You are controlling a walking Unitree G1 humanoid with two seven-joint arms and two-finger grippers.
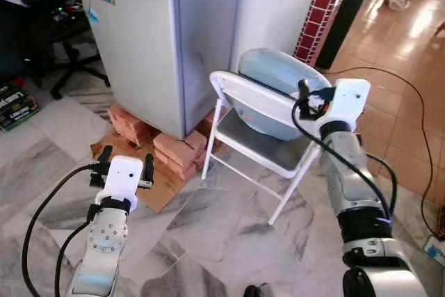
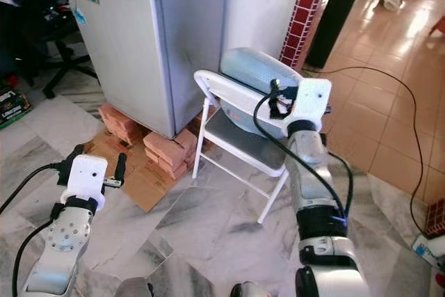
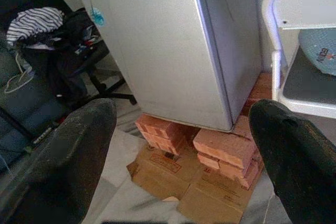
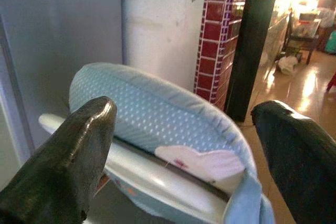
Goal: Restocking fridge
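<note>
Head views: the right arm is raised and stretched forward, its silver forearm rising from the lower right to a white wrist block level with the backrest of a white folding chair (image 1: 261,130). The right gripper (image 4: 184,145) has its two black fingers (image 4: 73,156) spread wide, nothing between them. It points at a pale blue dotted bag (image 4: 157,114) that sits on the chair seat, behind the backrest bar. In the right wrist view the bag bears a white patch just above the backrest bar. Whether the fingertips touch the chair or the bag cannot be told from these views.

The left arm is held low and forward over the marble floor (image 1: 208,241), its wrist block facing the base of the fridge (image 1: 163,39). The left gripper (image 1: 125,165) is likewise released, its fingers (image 3: 68,156) standing well apart with nothing held.

The fridge is a silver-grey cabinet standing just to the left of the chair, its door closed, with stickers near the top of its front. It rests on stacks of red bricks (image 3: 215,148), and flattened cardboard (image 3: 173,177) lies on the floor in front of them.

Surroundings: a black office chair (image 3: 63,61) heaped with clothing stands left of the fridge. A red-tiled pillar (image 4: 218,30) rises behind the bag, with orange floor tiles beyond. Black cables trail from both wrists.
</note>
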